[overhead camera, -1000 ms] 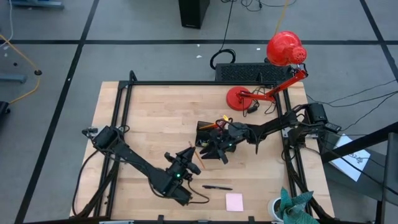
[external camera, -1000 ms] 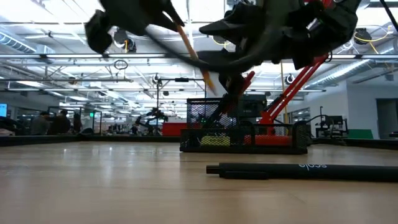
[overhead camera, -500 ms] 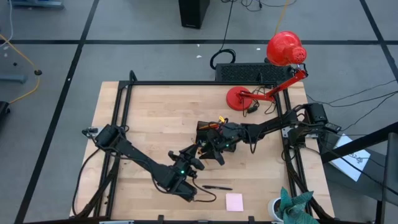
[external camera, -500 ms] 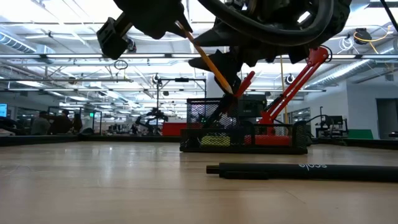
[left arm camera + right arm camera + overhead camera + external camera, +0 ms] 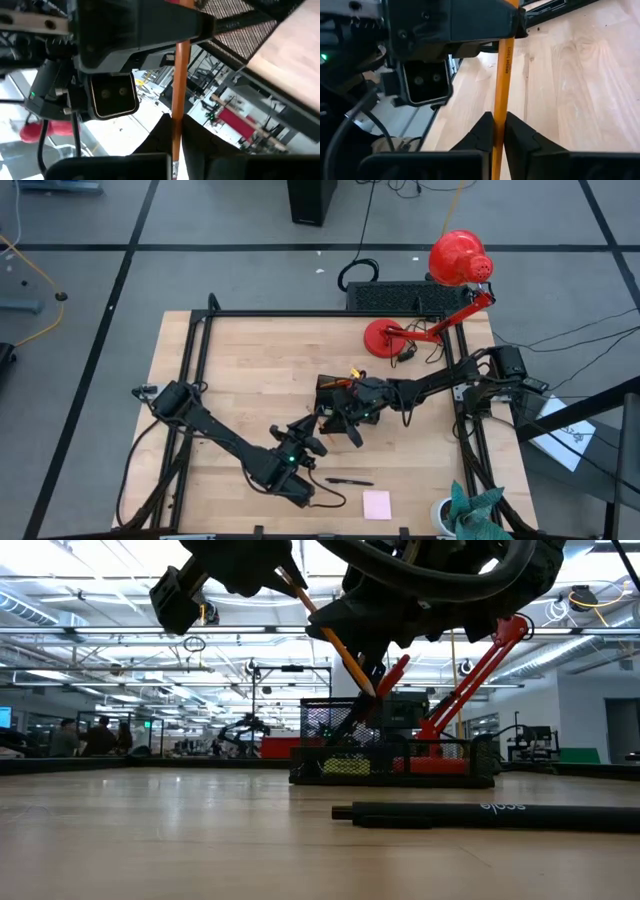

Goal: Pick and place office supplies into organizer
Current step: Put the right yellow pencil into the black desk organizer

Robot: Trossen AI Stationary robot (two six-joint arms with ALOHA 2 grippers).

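Low view: both the left gripper (image 5: 285,575) and right gripper (image 5: 370,640) pinch one orange pencil (image 5: 335,635), seemingly above the organizer (image 5: 392,755).

pencil (image 5: 178,85) ends cut off by grippers, organizer (image 5: 390,755) contents blurred

Desk (image 5: 250,370) evenly lit from overhead; shadows faint. Bright ceiling strip glare in low view; wrist views blurred close up.

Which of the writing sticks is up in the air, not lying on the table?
The orange pencil, pinched by both hands above the table. The black pen lies flat on the wood.
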